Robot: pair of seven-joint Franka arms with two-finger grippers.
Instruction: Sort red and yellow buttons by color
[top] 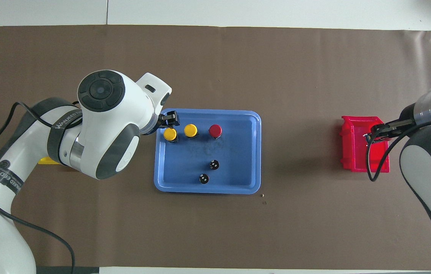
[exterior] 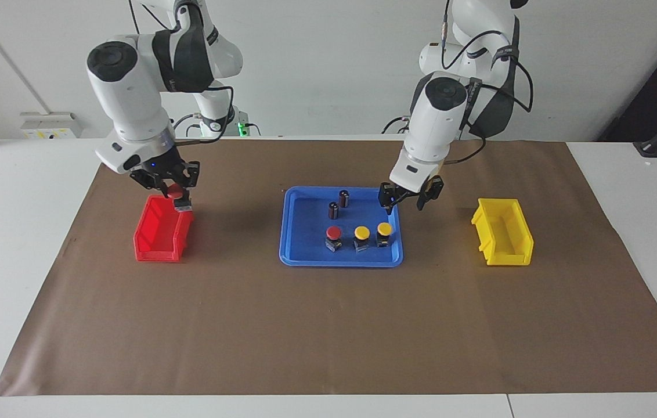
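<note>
My right gripper (exterior: 176,196) is shut on a red button (exterior: 174,191) and holds it just above the red bin (exterior: 157,237), over the bin's side farther from the robots; it also shows in the overhead view (top: 374,135). On the blue tray (exterior: 305,256) stand a red button (exterior: 334,233) and two yellow buttons (exterior: 361,233) (exterior: 385,229) in a row. My left gripper (exterior: 405,202) is open and empty, raised over the tray's corner toward the left arm's end, close above the outer yellow button (top: 170,134).
Two small dark cylinders (exterior: 343,197) (exterior: 333,210) stand on the tray, nearer the robots than the buttons. The yellow bin (exterior: 502,233) sits toward the left arm's end of the brown mat; in the overhead view my left arm covers most of it.
</note>
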